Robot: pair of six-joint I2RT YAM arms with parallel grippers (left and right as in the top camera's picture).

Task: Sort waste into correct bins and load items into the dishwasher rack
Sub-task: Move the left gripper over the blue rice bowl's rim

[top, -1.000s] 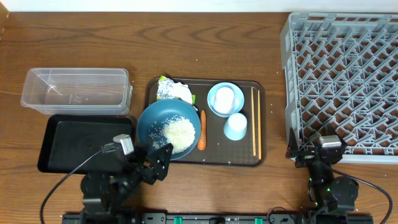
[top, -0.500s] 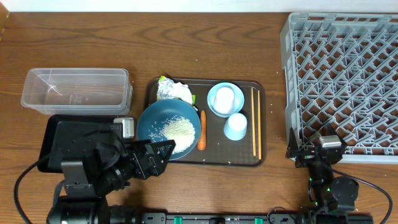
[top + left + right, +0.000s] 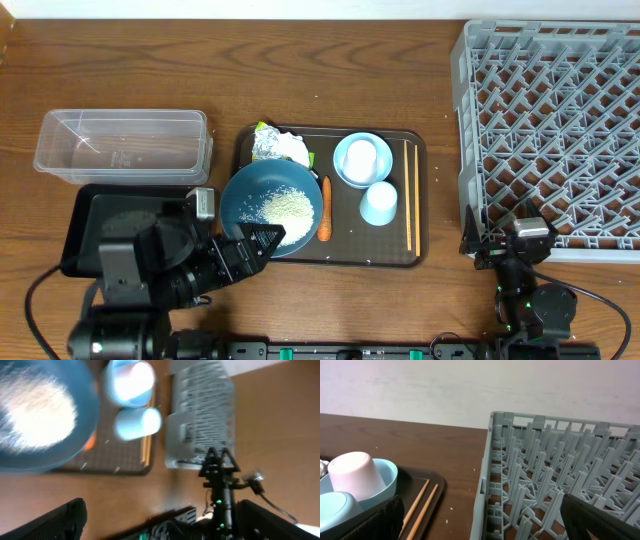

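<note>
Left tool (image 3: 256,244) at the near-left rim of the dark blue bowl (image 3: 250,195); right tool (image 3: 503,243) at the dishwasher rack's (image 3: 550,120) near-left corner.
Both tools stand wide apart and grip nothing; contact between the left tool and the bowl cannot be told. The bowl, holding the rice (image 3: 286,211), sits on the brown tray (image 3: 420,150). The carrot (image 3: 325,208) lies just beside it, the foil wrapper (image 3: 275,147) behind it. Two upturned cups (image 3: 379,204) and the chopsticks (image 3: 410,195) lie to the right. The clear tub (image 3: 120,147) and black tray (image 3: 110,225) sit left on the bench (image 3: 150,60).
</note>
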